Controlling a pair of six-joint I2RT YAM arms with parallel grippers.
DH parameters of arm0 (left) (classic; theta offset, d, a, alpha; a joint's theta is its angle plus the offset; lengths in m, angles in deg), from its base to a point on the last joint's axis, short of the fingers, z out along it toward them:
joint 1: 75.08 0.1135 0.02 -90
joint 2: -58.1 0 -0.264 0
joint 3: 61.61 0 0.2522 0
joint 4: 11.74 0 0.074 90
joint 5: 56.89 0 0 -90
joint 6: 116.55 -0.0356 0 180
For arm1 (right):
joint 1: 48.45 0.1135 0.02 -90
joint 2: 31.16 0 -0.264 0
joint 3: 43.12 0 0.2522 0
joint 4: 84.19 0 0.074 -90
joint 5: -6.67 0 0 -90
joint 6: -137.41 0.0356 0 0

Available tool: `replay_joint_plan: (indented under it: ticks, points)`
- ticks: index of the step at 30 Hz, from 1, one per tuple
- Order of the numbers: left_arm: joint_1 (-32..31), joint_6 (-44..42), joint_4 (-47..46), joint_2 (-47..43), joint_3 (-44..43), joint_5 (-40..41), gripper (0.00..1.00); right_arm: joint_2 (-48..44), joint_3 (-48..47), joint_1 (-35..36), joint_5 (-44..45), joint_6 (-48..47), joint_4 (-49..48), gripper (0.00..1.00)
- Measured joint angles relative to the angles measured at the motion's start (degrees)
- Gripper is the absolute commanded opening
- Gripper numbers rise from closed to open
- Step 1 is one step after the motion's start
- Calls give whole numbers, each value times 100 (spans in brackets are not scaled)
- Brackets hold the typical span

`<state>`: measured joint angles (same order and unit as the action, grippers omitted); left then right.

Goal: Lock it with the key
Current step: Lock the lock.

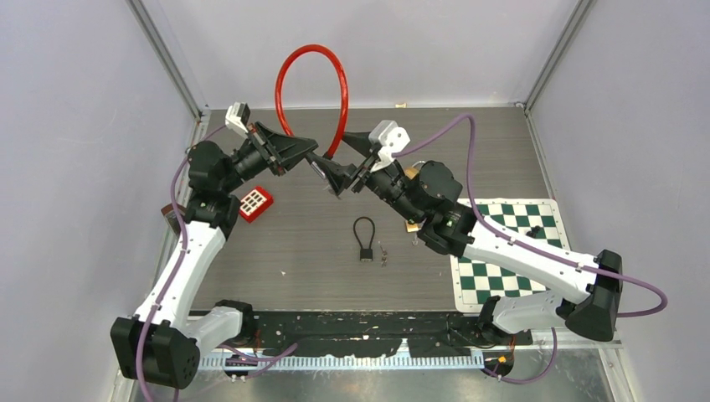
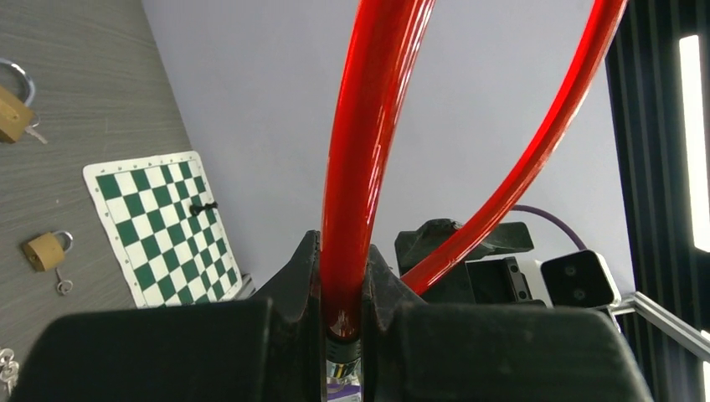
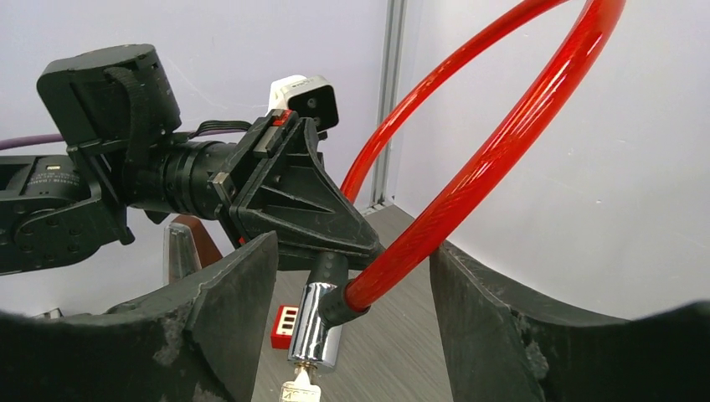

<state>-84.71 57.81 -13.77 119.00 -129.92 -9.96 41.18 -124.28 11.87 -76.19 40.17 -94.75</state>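
Red cable lock (image 1: pixel 311 48) is up in the air above the worktop (image 1: pixel 285 251), with its loop upright. The left claw (image 1: pixel 313 157) is clenched on the cable, and the left wrist view shows it pinched between the fingers (image 2: pixel 297 276). The right claw (image 3: pixel 352 243) is released, its 2 jaws wide on both sides of the silver cylinder (image 3: pixel 316 328). Only the right wrist view shows the key (image 3: pixel 300 392), at the cylinder's lower end.

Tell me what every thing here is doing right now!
red cable lock, looped, end plugged into its silver barrel.
key, stuck in the barrel.
left gripper, shut on the red cable lock.
right gripper, open, holding nothing.
black padlock, lying flat, loop looks closed.
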Motion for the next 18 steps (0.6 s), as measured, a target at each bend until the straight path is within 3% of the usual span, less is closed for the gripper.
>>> replay_joint_plan:
  ticks: [14, 18]
  points:
    - [0, 282, -1757, 2, 424, 214, 0, -203, -2, -11, 146, 313, 284, 79]
    - [0, 321, -2017, 2, 424, 286, 0, -317, -2, -13, 142, 450, 343, 88]
